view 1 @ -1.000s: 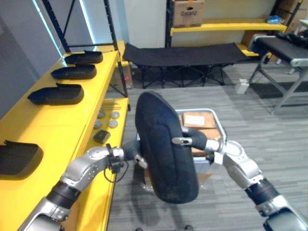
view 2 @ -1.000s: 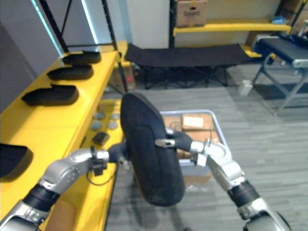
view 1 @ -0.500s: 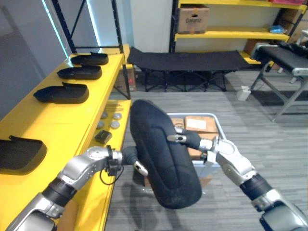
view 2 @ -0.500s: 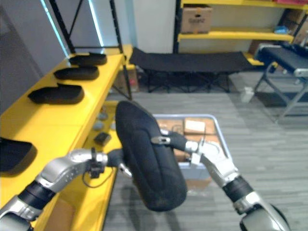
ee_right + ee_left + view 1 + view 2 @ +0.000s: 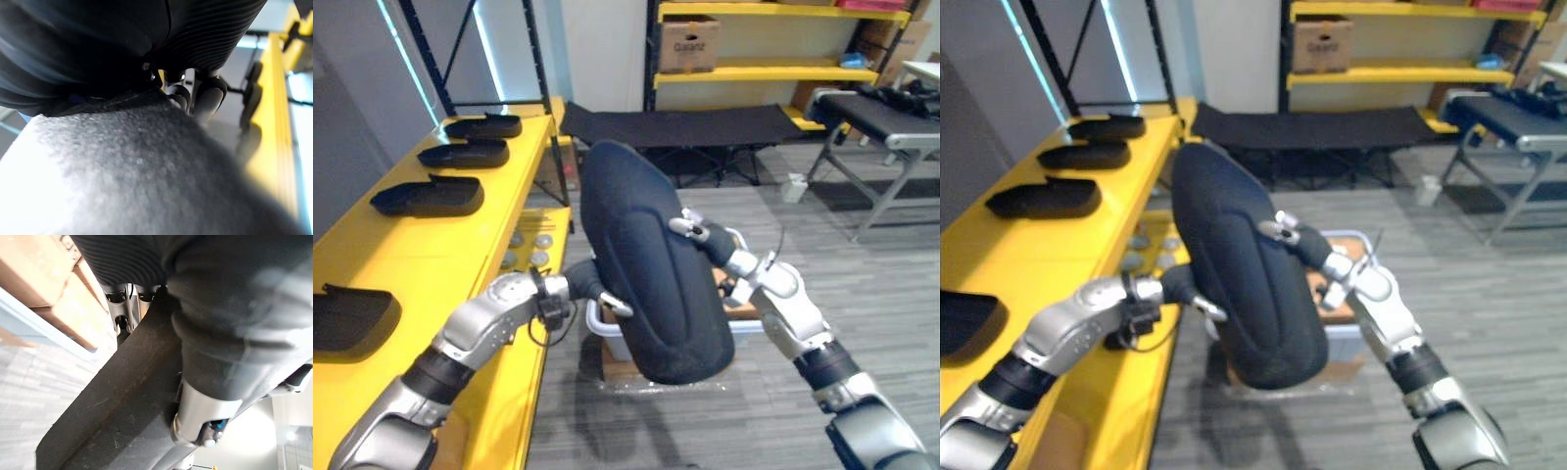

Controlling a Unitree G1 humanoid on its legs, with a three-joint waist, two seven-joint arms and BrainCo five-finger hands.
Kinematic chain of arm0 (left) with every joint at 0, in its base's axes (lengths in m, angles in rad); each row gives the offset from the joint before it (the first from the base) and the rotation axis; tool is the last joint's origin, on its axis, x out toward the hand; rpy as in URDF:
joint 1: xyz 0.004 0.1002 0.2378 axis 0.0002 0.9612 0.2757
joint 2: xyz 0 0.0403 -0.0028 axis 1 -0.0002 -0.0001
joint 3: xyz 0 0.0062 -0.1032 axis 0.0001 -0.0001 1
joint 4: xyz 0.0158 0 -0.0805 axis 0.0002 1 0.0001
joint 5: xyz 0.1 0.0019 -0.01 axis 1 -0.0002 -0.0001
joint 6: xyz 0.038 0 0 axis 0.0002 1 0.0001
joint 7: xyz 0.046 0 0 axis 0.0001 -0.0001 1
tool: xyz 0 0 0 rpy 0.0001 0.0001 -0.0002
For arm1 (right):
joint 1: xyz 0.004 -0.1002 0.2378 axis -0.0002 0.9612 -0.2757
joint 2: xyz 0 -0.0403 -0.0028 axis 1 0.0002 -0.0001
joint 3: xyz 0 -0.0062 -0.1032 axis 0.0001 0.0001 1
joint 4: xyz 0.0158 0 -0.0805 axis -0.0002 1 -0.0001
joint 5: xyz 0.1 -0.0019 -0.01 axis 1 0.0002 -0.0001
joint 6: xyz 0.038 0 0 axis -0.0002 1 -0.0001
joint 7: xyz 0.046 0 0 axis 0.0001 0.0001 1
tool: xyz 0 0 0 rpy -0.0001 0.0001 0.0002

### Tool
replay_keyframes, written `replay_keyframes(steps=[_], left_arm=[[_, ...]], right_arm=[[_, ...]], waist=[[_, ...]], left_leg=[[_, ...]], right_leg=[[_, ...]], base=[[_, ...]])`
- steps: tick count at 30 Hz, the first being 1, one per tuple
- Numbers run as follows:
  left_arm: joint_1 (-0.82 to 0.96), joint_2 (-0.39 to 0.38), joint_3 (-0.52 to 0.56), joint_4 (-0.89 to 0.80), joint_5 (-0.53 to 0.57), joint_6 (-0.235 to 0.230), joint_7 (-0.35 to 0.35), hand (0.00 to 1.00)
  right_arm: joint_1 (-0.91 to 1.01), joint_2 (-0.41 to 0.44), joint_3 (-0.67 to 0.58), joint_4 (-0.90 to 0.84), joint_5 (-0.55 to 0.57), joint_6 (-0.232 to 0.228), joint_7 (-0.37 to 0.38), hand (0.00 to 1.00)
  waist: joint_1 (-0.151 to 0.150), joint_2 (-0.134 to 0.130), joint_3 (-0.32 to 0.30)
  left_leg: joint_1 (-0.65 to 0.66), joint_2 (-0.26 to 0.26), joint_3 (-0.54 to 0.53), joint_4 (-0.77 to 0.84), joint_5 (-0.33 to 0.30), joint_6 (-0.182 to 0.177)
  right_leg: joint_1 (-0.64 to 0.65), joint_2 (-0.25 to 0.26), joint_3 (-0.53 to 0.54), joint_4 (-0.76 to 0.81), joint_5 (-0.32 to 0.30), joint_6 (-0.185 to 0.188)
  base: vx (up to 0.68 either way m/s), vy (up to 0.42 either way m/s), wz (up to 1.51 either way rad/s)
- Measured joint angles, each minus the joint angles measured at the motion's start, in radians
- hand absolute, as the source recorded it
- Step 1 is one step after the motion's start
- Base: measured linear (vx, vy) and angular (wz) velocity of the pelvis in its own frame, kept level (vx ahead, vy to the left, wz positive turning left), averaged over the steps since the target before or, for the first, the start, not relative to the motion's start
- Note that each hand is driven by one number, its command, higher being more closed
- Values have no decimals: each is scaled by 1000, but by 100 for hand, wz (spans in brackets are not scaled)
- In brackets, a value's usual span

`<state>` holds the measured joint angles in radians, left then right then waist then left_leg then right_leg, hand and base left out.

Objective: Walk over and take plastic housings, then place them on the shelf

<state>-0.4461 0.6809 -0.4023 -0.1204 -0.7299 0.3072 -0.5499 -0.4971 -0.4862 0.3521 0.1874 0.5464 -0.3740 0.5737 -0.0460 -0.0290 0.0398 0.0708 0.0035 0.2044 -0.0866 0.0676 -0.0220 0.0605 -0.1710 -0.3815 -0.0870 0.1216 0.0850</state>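
A large black plastic housing (image 5: 646, 264) stands upright and tilted in the air between my two hands. My left hand (image 5: 590, 286) grips its left edge low down, fingers curled round the rim; the left wrist view shows that rim (image 5: 122, 396) against the hand (image 5: 234, 333). My right hand (image 5: 703, 235) is shut on the right edge higher up, its fingers (image 5: 210, 95) hooked over the housing (image 5: 122, 176). To my left runs the yellow shelf (image 5: 431, 259), carrying several more black housings, the nearest (image 5: 352, 318) and another (image 5: 426, 196) further along.
A pale crate (image 5: 604, 331) with cardboard boxes stands on the floor below the held housing. Small round parts (image 5: 524, 253) lie on the lower yellow shelf. A black folding cot (image 5: 695, 125) stands behind, a dark table (image 5: 871, 103) at the right, and yellow racks hold a cardboard box (image 5: 688, 44).
The housing has risen higher above the crate with both hands on it. My left hand's fingers have curled round its edge. The camera has shifted a little.
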Motion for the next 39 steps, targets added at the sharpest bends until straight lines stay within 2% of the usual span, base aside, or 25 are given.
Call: replay_keyframes(steps=[3,5,13,14,16,20,24,28,34,39], left_arm=[[-9,-39,47,-14,116,-75,9,100],[-41,-40,59,-21,140,-97,-4,100],[-44,-40,71,-26,164,-86,-62,100],[-44,-40,70,-26,165,-86,-64,100],[-44,-41,65,-26,185,-85,-66,100],[-44,-35,54,-33,275,-79,-35,100],[-42,-25,17,-33,279,-46,-22,100],[-39,-25,-6,-17,312,-34,-33,100],[11,-26,-7,41,399,-13,-104,100],[27,-26,5,137,518,-6,-105,100]], right_arm=[[2,-1,-62,-59,-92,-51,-42,100],[18,4,-97,-96,-99,-67,-58,100],[77,24,-104,-130,-100,-80,-82,100],[81,24,-104,-133,-100,-80,-85,0],[94,24,-103,-135,-100,-79,-103,0],[122,25,-94,-126,-87,-14,-190,0],[122,24,-93,-109,-69,32,-204,0],[122,25,-94,-88,-36,75,-203,0],[131,25,-116,-75,-9,100,-199,0],[160,24,-136,-53,-10,101,-200,0]], waist=[[0,0,0],[0,0,0],[-19,0,0],[-19,0,0],[-22,0,0],[-22,3,0],[-22,3,0],[-23,3,0],[-23,4,0],[-20,4,0]], left_leg=[[0,1,0,1,0,0],[0,1,0,1,1,0],[-1,0,1,4,1,0],[-1,0,1,4,1,0],[0,0,3,4,1,0],[0,1,5,0,-1,-3],[0,1,7,1,0,-2],[-1,1,11,4,-1,-2],[-2,3,22,0,-3,-4],[-2,3,22,0,-3,-4]], right_leg=[[-1,1,0,0,0,0],[-1,1,0,0,0,0],[-2,0,1,7,7,3],[-2,0,1,6,6,3],[-3,0,3,0,1,-2],[-4,0,5,0,-1,2],[-6,0,7,0,-1,1],[-9,1,12,0,3,-3],[-18,2,27,-1,3,-1],[-18,2,27,-1,3,-1]], base=[[0,0,0],[0,0,0],[8,0,0],[0,0,0],[-17,2,-1],[0,0,0],[0,0,0],[7,0,-2],[-4,1,-6],[0,0,0]])
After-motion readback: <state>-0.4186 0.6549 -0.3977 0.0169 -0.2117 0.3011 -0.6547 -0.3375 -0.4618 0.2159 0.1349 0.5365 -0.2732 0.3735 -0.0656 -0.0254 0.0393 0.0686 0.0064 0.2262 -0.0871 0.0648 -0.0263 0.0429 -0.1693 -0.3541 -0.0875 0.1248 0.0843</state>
